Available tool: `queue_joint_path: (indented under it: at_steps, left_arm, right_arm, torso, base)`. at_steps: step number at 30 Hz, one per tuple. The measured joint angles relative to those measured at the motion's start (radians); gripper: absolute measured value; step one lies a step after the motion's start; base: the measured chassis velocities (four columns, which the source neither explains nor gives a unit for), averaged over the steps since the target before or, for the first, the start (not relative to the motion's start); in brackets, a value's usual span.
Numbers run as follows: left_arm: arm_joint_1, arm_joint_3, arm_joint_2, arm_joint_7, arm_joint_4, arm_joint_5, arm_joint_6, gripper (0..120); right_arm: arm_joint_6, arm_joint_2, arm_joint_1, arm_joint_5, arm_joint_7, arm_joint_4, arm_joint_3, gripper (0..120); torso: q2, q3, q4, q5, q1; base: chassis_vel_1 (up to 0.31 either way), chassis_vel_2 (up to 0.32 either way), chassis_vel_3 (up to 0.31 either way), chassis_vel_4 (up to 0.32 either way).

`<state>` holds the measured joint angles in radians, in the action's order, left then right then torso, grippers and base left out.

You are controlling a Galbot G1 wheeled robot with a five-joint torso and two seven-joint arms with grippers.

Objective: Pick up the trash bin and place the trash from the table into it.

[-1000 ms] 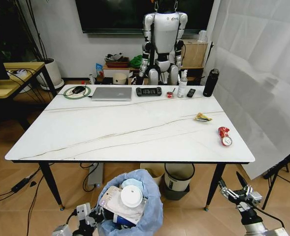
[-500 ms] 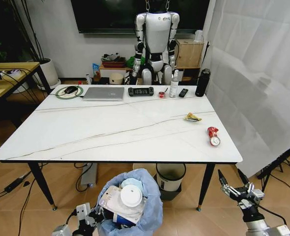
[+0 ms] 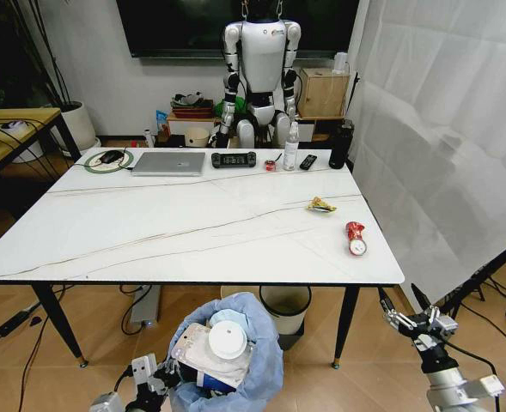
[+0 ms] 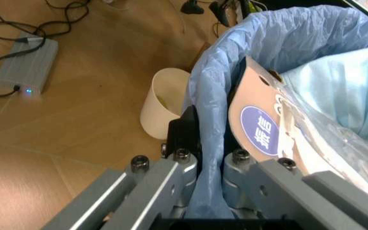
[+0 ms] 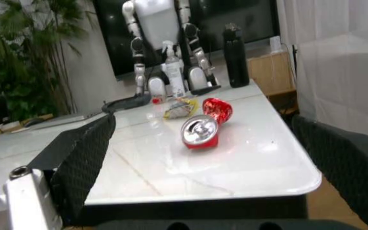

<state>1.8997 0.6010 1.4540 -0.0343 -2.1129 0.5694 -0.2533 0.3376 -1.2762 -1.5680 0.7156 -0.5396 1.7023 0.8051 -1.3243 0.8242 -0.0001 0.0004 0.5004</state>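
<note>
- The trash bin [image 3: 228, 359], lined with a puffy light-blue bag, sits low in the centre of the head view, below the near edge of the counter [image 3: 149, 232].
- The left gripper [image 3: 158, 376] is at the lower left of the head view, right against the bin's side; in the left wrist view its fingers [image 4: 182, 136] are clenched on the bag-covered rim of the trash bin [image 4: 222, 96], one finger outside and the other inside.
- The bin already holds litter: a brown cardboard carton [image 3: 203, 356], a round white lid [image 3: 228, 341] on top and a crumpled light-blue cloth behind it.
- The right gripper [image 3: 413, 309] is at the lower right of the head view, below and off the counter's near right corner, its fingers spread apart and holding nothing.
- On the right part of the counter lie a crushed red can [image 3: 353, 239] and, farther back, a yellow wrapper [image 3: 321, 205]; the two are near each other but apart.
- The right wrist view shows the crushed red can [image 5: 203, 127] lying on its side on the white top, with the yellow wrapper [image 5: 179, 108] just behind it.
- Along the far edge of the counter stand a laptop [image 3: 168, 163], a game controller [image 3: 234, 160], a clear bottle [image 3: 291, 148] and a black bottle [image 3: 342, 144].
- Under the counter stands a cream round bucket [image 3: 284, 307].
</note>
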Motion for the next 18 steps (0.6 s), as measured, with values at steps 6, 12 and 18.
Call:
queue_joint_path:
  at_steps: [6,12,18]
  left_arm:
    - [0.015,0.024,0.03,0.0,-0.018,-0.017,0.0,0]
    - [0.025,0.052,0.052,0.0,-0.042,-0.026,0.001,0]
    - [0.04,0.079,0.07,0.0,-0.059,-0.036,0.006,0]
  right_arm:
    - [-0.119,0.186,0.086,0.081,0.106,0.016,-0.071,100]
    - [-0.24,0.291,0.176,0.097,0.206,0.007,-0.155,100]
    - [-0.331,0.354,0.276,0.124,0.295,-0.024,-0.253,100]
  torso:
    - [0.0,0.0,0.0002,-0.0006,0.0]
    - [0.0,0.0,0.0001,-0.0001,0.0]
    - [0.0,0.0,0.0001,-0.0001,0.0]
  base:
    - [0.0,0.0,0.0,0.0]
    - [0.0,0.0,0.0,0.0]
    - [0.0,0.0,0.0,0.0]
